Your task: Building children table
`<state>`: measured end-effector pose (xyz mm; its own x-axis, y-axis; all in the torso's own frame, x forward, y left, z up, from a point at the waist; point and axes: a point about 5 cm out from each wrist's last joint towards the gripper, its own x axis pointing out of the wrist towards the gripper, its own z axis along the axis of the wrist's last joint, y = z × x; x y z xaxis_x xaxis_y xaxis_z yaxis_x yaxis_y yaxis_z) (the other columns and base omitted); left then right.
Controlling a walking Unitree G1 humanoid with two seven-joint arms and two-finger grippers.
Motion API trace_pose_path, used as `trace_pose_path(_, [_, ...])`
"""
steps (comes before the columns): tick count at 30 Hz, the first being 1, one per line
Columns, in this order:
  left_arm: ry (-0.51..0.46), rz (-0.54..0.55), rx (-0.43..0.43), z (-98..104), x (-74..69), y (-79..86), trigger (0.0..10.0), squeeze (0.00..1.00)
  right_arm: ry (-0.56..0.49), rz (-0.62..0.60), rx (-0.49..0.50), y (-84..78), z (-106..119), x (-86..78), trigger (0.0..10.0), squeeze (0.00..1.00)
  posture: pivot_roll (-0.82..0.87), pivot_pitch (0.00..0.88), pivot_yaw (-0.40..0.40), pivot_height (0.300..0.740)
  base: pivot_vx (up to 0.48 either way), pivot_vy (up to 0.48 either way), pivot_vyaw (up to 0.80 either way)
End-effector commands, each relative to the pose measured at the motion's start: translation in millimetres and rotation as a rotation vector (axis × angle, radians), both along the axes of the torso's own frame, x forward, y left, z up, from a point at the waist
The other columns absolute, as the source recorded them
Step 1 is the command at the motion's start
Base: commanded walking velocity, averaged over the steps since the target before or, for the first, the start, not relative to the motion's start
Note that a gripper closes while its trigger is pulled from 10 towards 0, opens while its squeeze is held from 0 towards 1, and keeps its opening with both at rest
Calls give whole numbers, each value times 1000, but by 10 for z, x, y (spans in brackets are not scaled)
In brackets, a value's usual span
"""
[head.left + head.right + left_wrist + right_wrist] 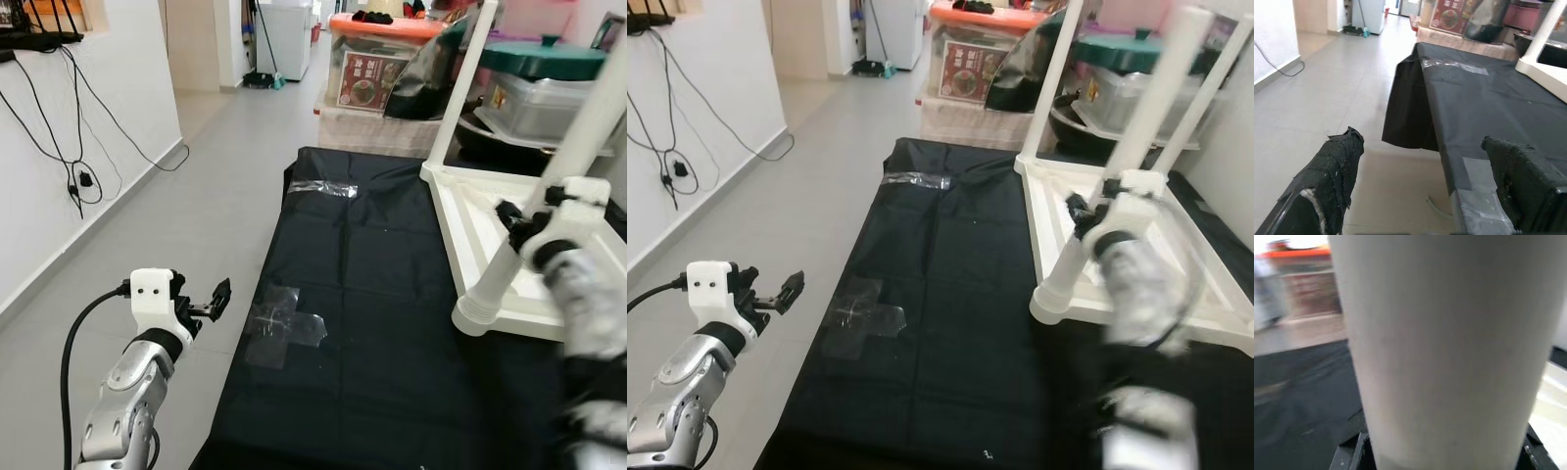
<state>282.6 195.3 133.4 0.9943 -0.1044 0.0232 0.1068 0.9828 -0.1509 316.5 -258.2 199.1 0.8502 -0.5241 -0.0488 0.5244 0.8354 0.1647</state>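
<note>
White children's table top (468, 227) lies upside down at the right side of the desk (372, 323), which is draped in black cloth. At least two legs are standing up from it: a far leg (460, 83) at the back corner, and a near leg (549, 201) seated in the round socket (477, 315) at the front corner. Right eye view shows what looks like a further leg (1213, 83) behind, blurred.

Right hand (521, 223) is wrapped on the near leg partway up; in its wrist view the white tube sits close between the black fingers (1347, 456), so it is pinching the leg. Arm blurred.

Left hand (217, 297) hovers off the desk's left edge, over the floor (196, 196), fingers (1332, 171) spread, nothing in it.

Judgement: assembly well along. Near leg probably being seated or tightened. Whether all four legs are fitted cannot be told. Turning the table upright remains.

Clear tape patches (284, 323) on the cloth; storage boxes (377, 69) beyond the desk's far end.
</note>
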Motion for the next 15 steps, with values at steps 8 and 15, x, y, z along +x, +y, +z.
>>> trace_pose_path(8, [-6, -3, 8, 37, 20, 3, 10000, 0, 126, 12, 127, 439, -283, -33, 0, 0, -57, 0, -84, 740, 0, 0, 0])
trace_pose_path(15, [-1, 0, 3, 16, 1, -32, 10000, 0, 164, 82, 178, 690, -190, 8, 10000, 0, -52, 0, -90, 740, 0, 0, 0])
